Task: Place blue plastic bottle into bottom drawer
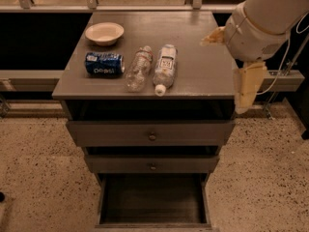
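The blue plastic bottle (165, 67) lies on its side on the grey cabinet top (205, 62), white cap toward the front edge, white label up. The bottom drawer (152, 202) is pulled open below the two upper drawers, and its dark inside holds nothing. My gripper (247, 90) hangs down from the large white arm at the cabinet's right front corner. It is to the right of the bottle, apart from it, and holds nothing that I can see.
A slimmer crinkled clear bottle (138, 67) lies just left of the blue bottle. A blue Pepsi can (104, 64) lies left of that. A white bowl (104, 33) stands at the back left. The two upper drawers (152, 135) are closed. Speckled floor surrounds the cabinet.
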You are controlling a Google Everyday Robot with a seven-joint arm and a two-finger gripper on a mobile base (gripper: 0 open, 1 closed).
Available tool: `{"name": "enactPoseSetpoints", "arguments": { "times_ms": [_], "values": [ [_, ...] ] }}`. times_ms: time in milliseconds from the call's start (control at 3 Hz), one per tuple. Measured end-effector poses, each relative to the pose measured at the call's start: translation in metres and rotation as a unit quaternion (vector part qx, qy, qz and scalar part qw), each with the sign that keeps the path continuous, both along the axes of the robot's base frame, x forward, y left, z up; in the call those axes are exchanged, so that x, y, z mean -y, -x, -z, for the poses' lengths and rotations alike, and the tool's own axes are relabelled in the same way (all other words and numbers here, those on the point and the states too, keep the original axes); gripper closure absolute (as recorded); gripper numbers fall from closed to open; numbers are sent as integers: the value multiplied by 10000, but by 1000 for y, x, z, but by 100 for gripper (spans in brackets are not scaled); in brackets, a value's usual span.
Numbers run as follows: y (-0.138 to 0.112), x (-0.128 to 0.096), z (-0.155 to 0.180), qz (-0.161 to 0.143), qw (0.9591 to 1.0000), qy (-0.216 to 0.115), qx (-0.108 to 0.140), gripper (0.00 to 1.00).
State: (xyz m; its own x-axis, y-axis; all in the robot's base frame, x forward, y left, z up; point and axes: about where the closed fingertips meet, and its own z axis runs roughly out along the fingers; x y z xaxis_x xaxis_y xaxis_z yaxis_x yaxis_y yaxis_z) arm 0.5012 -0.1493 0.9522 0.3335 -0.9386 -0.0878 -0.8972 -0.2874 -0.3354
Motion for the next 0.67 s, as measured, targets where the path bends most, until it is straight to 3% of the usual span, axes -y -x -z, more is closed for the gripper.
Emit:
{"name": "enactPoseSetpoints", "arguments": {
  "times_ms": [333, 667],
  "values": [
    [-15, -28, 11, -1038, 9944, 65, 192, 0],
    [-25, -41, 12, -1527, 9853, -407, 655, 0]
  ]
}}
